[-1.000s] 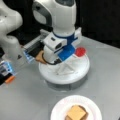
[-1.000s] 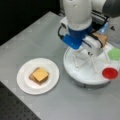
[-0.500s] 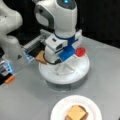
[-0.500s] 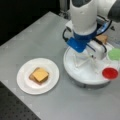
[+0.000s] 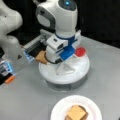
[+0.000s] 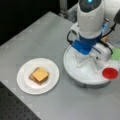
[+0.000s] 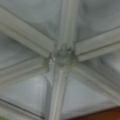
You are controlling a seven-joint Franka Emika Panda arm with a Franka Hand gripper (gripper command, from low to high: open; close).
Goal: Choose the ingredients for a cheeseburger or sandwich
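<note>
Landmark: round white divided turntable tray [image 5: 82, 68] [image 6: 75, 67] on the grey table [image 5: 30, 100] [image 6: 37, 32].

The arm's gripper [image 5: 56, 56] [image 6: 86, 53] hangs low over the tray's centre, just above the raised white ribs. The wrist view shows those ribs meeting at the hub [image 7: 62, 56], close below the camera. Finger state: cannot tell; the white and blue hand body hides the fingertips in both front views, and none show in the wrist view.

Ingredients at the tray:
- brown square toast slice [image 5: 41, 57] at the tray's rim on a front view's left, just beside the gripper; contact cannot be told.
- red flat disc [image 5: 80, 51] [image 6: 110, 73] at the tray's rim.
- green lettuce piece [image 6: 116, 53] at the tray's edge on a front view's right.

White paper plate [image 5: 60, 110] [image 6: 25, 83] sits apart from the tray. On it lies the sandwich stack: a yellow-orange square cheese slice [image 5: 75, 112] [image 6: 40, 74] on top of a brown toast square [image 5: 84, 116] [image 6: 32, 76].
</note>
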